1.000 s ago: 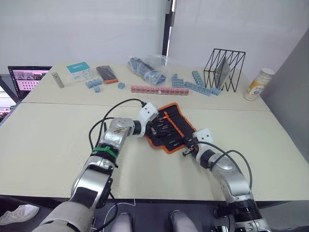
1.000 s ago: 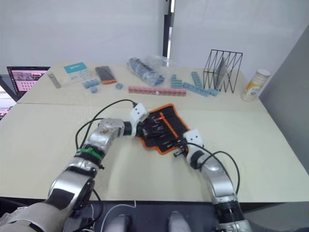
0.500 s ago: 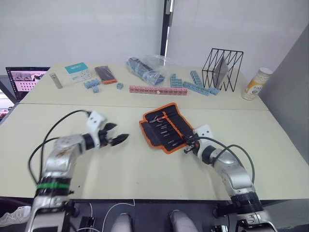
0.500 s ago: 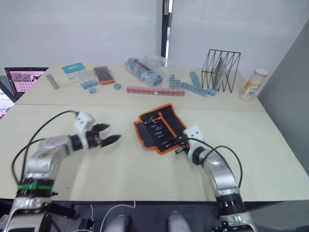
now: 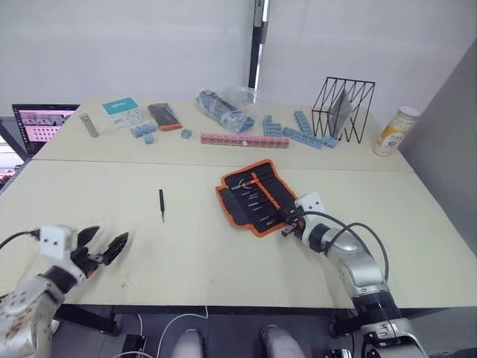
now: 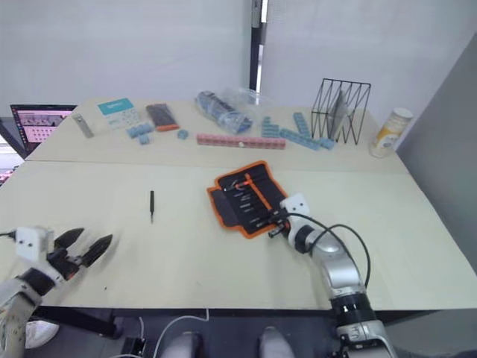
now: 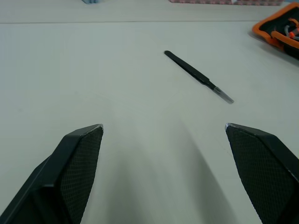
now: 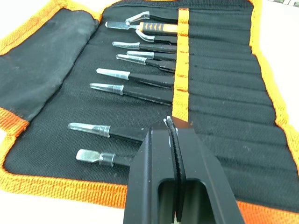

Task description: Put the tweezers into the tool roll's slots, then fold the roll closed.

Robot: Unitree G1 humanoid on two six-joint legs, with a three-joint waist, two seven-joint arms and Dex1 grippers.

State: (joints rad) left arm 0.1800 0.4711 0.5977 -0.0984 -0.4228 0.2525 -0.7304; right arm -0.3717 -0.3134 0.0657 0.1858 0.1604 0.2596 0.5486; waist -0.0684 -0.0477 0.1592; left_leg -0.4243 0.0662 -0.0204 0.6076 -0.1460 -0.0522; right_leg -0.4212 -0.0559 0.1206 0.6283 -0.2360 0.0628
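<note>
Left gripper has pulled back, jaws apart — one tweezer left lying; right gripper jaws together over tool roll.

Lone tweezer on table — left of tool roll

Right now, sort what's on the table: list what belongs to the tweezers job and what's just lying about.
For the job:
- tool roll, open, tweezers in its slots
- loose tweezer on the table

Lying about:
- wire rack
- blue blocks
- pink block strip
- plastic bag
- canister
- laptop
</note>
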